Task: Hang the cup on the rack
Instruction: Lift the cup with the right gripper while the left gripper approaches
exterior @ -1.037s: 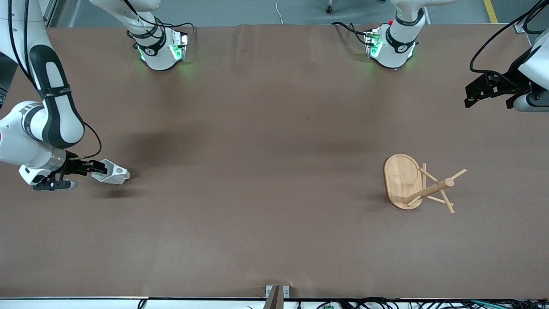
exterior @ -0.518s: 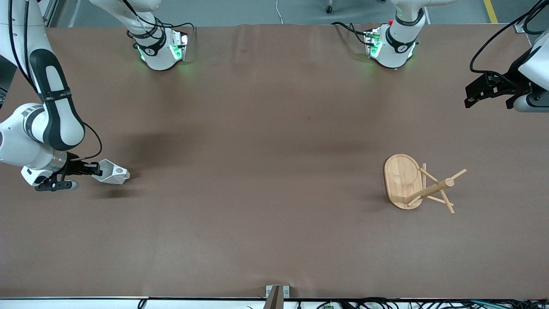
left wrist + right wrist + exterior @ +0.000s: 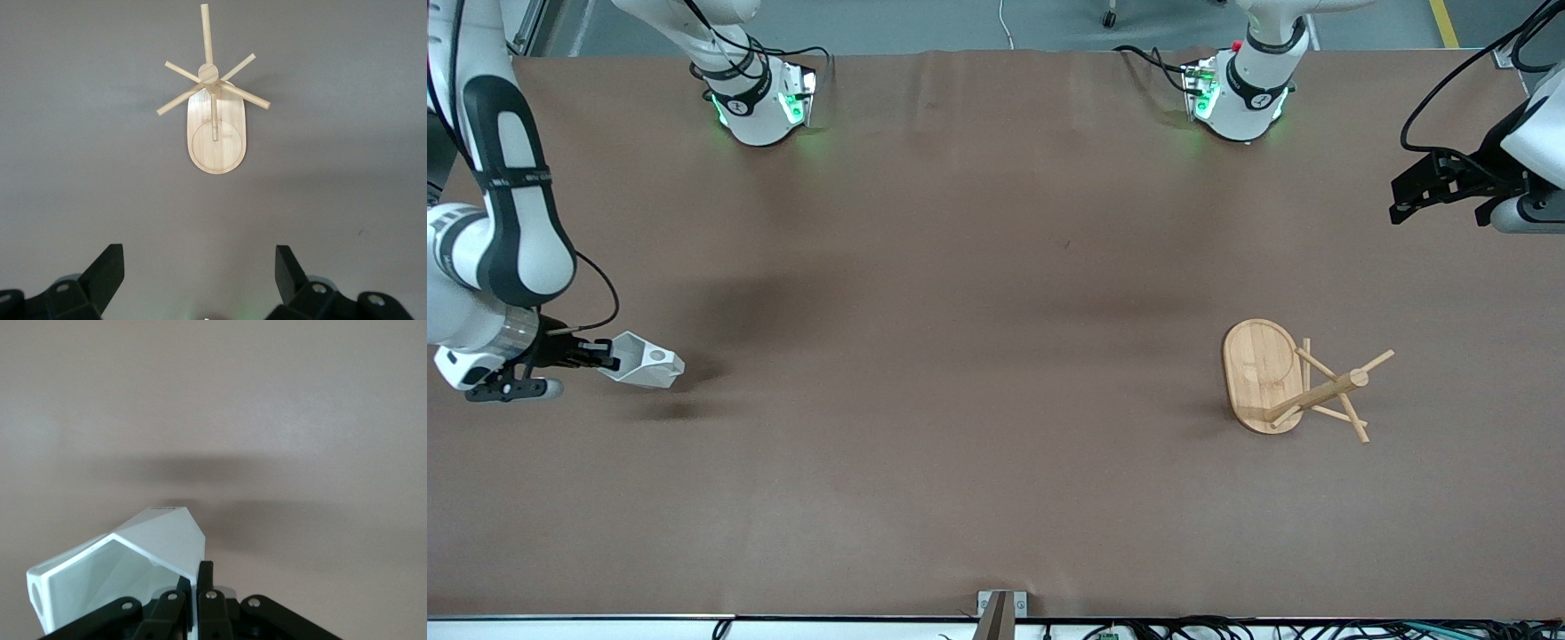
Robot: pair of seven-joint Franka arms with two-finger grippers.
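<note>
My right gripper (image 3: 609, 354), fingers pinching the cup (image 3: 640, 360) wall, just drifted further from the rack (image 3: 1294, 382), so it's no closer to hanging; left gripper (image 3: 200, 277) waits with fingers wide over the table (image 3: 978, 356).

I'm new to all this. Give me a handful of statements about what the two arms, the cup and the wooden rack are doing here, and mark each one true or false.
1. The right gripper is shut on the cup. True.
2. The cup already hangs on a peg of the rack. False: it is in the right gripper, at the right arm's end of the table, well apart from the rack.
3. The left gripper is open and holds nothing. True.
4. The rack lies tipped over on the table. False: it stands on its flat base, post upright, pegs angled out.
5. The left gripper touches the rack. False: it waits in the air, apart from the rack.
</note>
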